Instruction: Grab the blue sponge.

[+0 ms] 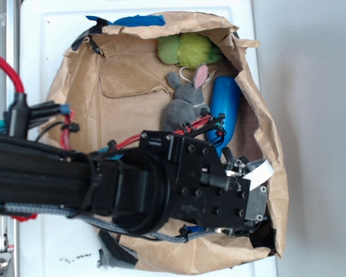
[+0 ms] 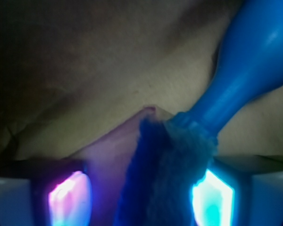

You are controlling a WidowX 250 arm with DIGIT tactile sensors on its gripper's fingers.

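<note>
In the wrist view the blue sponge point(image 2: 170, 165) stands on edge between my fingers, dark blue scouring side to the left and fuzzy lighter body to the right. My gripper point(image 2: 140, 197) is open: the sponge lies against the right pad point(image 2: 212, 197), and a gap separates it from the left pad point(image 2: 68, 200). The neck of the sponge's smooth blue handle joins its head at the top right. In the exterior view the gripper point(image 1: 254, 193) reaches down into the right side of the brown paper bag point(image 1: 132, 75), and the arm hides the sponge's head.
Inside the bag lie the sponge's blue handle point(image 1: 225, 109), a grey plush mouse point(image 1: 187, 104) and a green plush toy point(image 1: 190, 49) at the far end. The bag's crumpled right wall point(image 1: 271, 161) rises close beside the gripper. The bag rests on a white surface point(image 1: 46, 46).
</note>
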